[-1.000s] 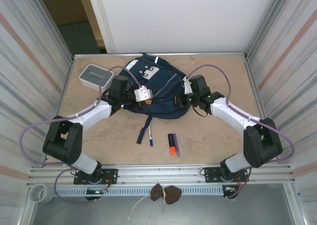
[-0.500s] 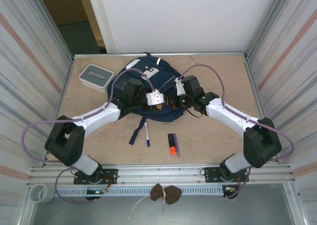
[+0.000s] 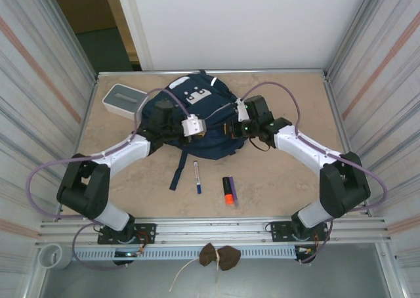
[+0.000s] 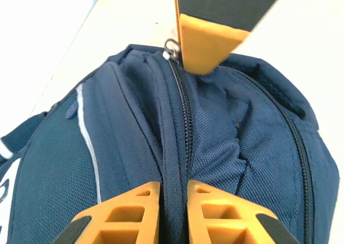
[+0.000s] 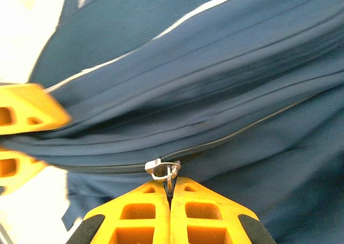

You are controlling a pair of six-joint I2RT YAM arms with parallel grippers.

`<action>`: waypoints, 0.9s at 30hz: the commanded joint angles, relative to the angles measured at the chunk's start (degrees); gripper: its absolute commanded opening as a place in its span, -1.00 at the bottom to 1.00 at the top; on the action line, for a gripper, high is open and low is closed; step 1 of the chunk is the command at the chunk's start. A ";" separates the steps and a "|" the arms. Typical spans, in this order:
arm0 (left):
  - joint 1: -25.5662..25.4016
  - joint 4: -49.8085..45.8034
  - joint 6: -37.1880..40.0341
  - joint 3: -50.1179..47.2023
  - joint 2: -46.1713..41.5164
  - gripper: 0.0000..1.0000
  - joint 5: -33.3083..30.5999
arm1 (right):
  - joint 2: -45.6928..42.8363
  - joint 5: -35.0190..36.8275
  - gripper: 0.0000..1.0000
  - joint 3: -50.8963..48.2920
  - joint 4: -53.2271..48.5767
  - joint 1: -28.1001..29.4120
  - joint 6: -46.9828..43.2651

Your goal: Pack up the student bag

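Seen from above, the left hand (image 3: 205, 128) and right hand (image 3: 231, 128) meet over the student bag (image 3: 213, 98), covering its middle on the side toward the worktop's near edge; their fingertips are too small to tell apart there. At the left wrist, the bag runs off the bottom and the left side, and the right hand's finger (image 4: 207, 45) is cut by the top edge. At the right wrist, the zipper pull (image 5: 164, 170) is half hidden between the closed fingers (image 5: 140, 212), and the left hand's fingers (image 5: 24, 115) blur at the left edge.
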 commanded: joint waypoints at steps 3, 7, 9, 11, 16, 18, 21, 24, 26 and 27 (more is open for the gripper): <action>5.99 7.17 -3.87 -2.65 -4.67 -0.96 5.42 | 3.55 1.02 -1.00 3.25 -2.30 -2.41 -1.39; 6.35 5.41 -3.52 -3.10 -4.49 -0.79 3.87 | 4.47 -0.47 -1.00 4.71 -0.95 -1.18 -1.56; 6.03 3.29 -5.06 -2.41 -5.29 -0.43 2.82 | 4.36 -1.00 -1.00 4.97 -0.53 -0.68 -1.38; 4.43 1.43 -6.78 -2.03 -6.60 -0.07 -0.85 | 3.95 -1.28 -1.00 5.07 -0.06 -0.13 -1.19; -1.34 -2.43 -8.13 -0.44 -7.72 0.33 -8.29 | 2.60 -1.77 -1.00 4.76 1.37 0.93 -0.06; -3.35 -4.51 -9.79 1.71 -6.37 0.36 -11.17 | 2.07 -1.89 -1.00 4.78 1.53 1.52 0.21; -6.16 -7.63 -10.59 5.34 -3.35 0.37 -14.25 | 1.24 -1.91 -1.00 4.82 1.93 2.15 0.72; -7.83 -10.60 -10.73 8.49 -0.25 0.38 -15.50 | 0.12 -2.28 -1.00 4.64 2.72 2.56 1.57; -8.22 -11.66 -11.60 9.91 1.34 0.38 -15.65 | -0.51 -2.45 -1.00 4.45 3.40 2.95 2.04; -8.23 -12.17 -12.00 10.43 2.00 0.38 -15.42 | -0.75 -2.45 -1.00 4.38 3.54 3.06 2.14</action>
